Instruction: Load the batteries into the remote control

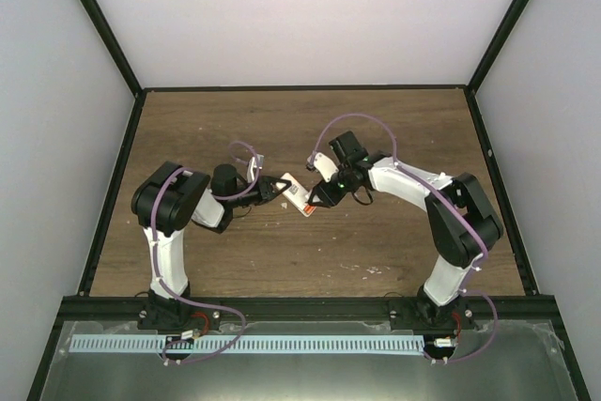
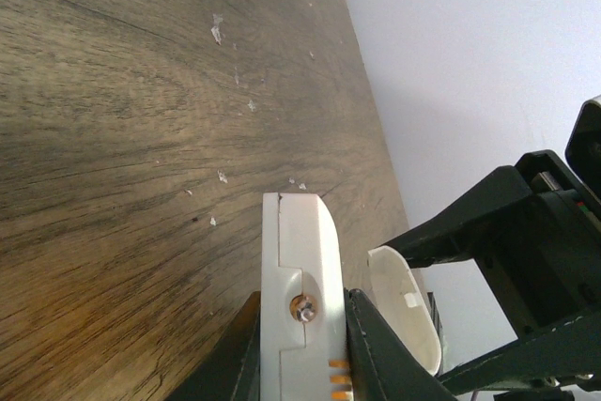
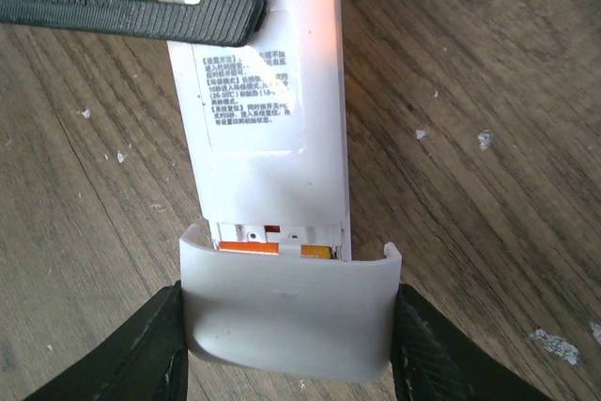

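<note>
White arms (image 1: 406, 178) bend inward: left end effector (image 2: 305, 356) grips remote control (image 3: 268, 138), right (image 1: 321, 196) grips cover (image 3: 286, 316)

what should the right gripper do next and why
Probably slide the cover along the remote until it shuts: the right gripper holds it at the open end, orange batteries show in the gap, and the left gripper clamps the remote.

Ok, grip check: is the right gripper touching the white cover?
Touching: right wrist view shows the right gripper with both fingers pressed against the white cover.
</note>
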`<action>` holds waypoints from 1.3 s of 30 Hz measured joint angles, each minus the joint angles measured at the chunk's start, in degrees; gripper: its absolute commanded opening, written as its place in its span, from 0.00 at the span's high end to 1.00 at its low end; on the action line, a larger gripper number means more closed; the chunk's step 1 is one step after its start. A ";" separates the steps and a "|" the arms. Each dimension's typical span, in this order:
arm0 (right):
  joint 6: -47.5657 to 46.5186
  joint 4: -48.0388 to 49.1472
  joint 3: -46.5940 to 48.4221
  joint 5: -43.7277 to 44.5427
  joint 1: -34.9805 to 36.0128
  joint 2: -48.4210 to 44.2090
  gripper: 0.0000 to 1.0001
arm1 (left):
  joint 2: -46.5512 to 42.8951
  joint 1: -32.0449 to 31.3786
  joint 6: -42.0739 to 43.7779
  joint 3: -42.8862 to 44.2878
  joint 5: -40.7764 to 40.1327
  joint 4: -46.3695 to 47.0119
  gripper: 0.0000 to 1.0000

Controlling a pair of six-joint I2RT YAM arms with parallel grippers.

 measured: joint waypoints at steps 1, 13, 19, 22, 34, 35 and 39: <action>-0.26 -0.02 -0.11 -0.02 0.07 0.00 0.60 | 0.00 0.00 0.00 0.02 0.00 -0.02 1.00; -1.51 -0.87 -0.20 1.70 2.49 2.38 0.59 | 0.00 -0.09 0.11 0.50 0.17 -0.79 1.00; -1.90 -1.14 -0.20 2.80 2.71 3.98 0.58 | 0.00 -0.13 0.22 0.85 0.15 -1.25 1.00; -1.95 -1.16 -0.17 3.30 2.86 4.48 0.58 | 0.00 -0.13 0.22 0.90 0.15 -1.36 1.00; -1.99 -1.40 0.76 4.81 3.30 5.90 0.57 | 0.00 -0.11 0.68 1.07 0.02 -1.64 1.00; -1.99 -1.42 0.79 4.90 3.32 5.90 0.57 | 0.00 -0.13 0.70 1.07 -0.02 -1.64 1.00; -1.99 -1.75 1.16 5.51 3.56 5.92 0.57 | 0.00 -0.11 0.74 1.07 -0.07 -1.60 1.00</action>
